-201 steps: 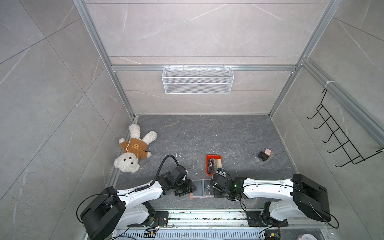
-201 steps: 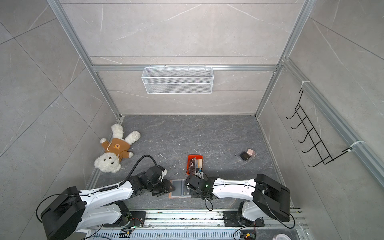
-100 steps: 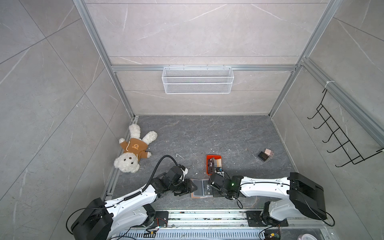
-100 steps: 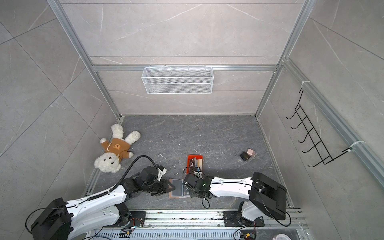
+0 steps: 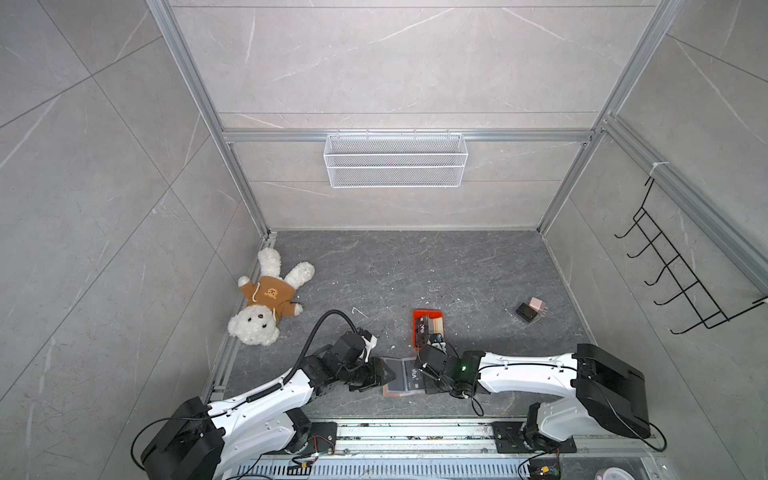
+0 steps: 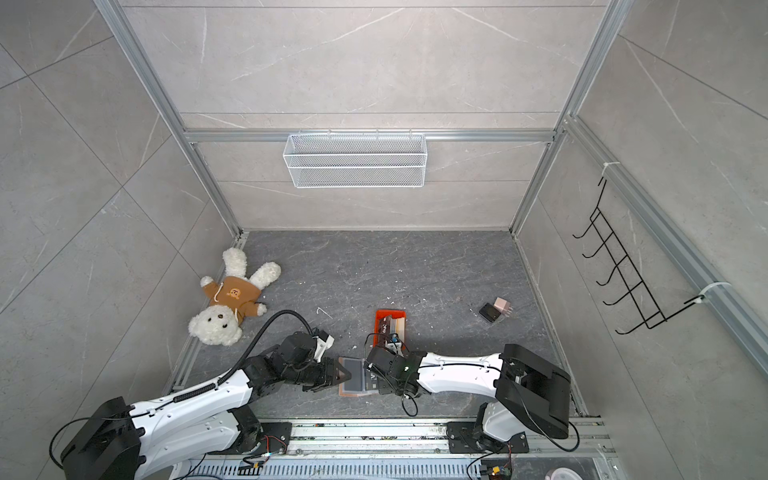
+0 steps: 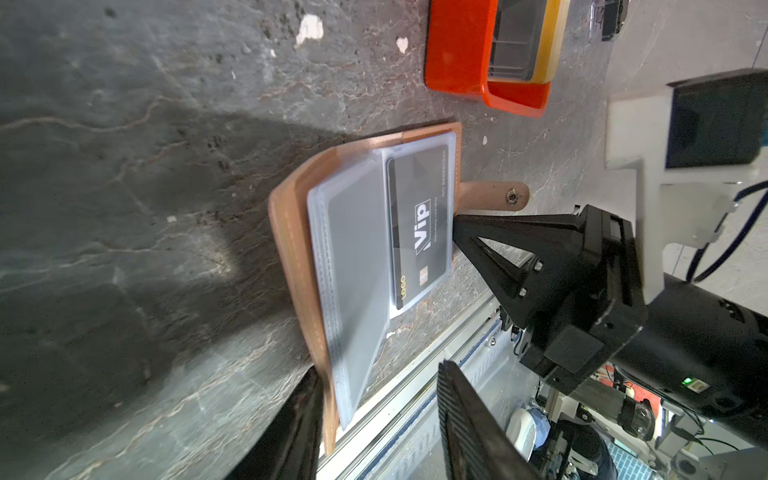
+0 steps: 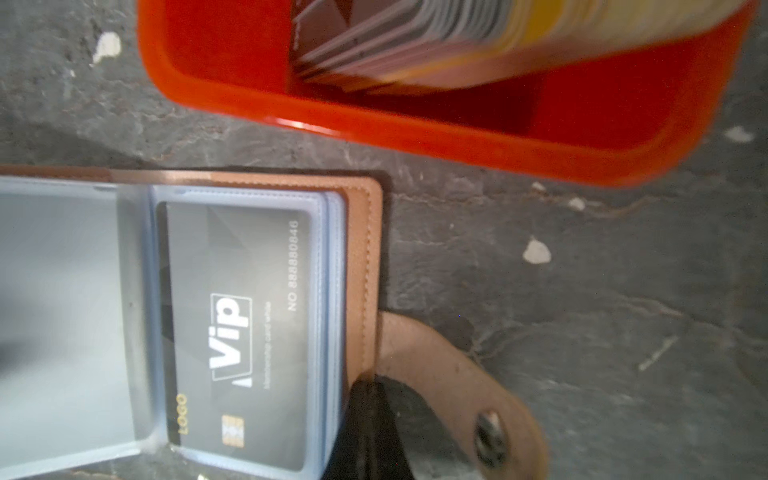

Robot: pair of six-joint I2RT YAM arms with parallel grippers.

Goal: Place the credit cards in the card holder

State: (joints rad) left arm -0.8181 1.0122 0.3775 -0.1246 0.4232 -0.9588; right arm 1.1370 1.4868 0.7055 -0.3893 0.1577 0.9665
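Note:
The card holder (image 5: 395, 376) (image 6: 353, 380) lies open on the floor near the front rail, tan cover (image 7: 291, 249) down and clear sleeves up. A black VIP credit card (image 7: 419, 224) (image 8: 237, 324) sits in the sleeve by the snap tab (image 8: 490, 432). More credit cards (image 5: 432, 326) (image 8: 436, 37) stand in the orange tray (image 5: 417, 316). My left gripper (image 5: 384, 374) (image 7: 380, 372) is open, and the holder's left corner lies between its fingers. My right gripper (image 5: 420, 373) (image 7: 455, 226) (image 8: 365, 399) is shut, its tip against the holder's right edge beside the tab.
A teddy bear (image 5: 266, 303) lies at the left wall. A small black-and-pink block pair (image 5: 530, 309) sits at the right. A wire basket (image 5: 395, 160) hangs on the back wall and a hook rack (image 5: 673, 270) on the right wall. The metal rail (image 5: 415, 432) runs just in front of the holder.
The left arm has sunk lower and stretched out, with its gripper still at the holder's left edge. The right gripper has edged slightly left against the holder.

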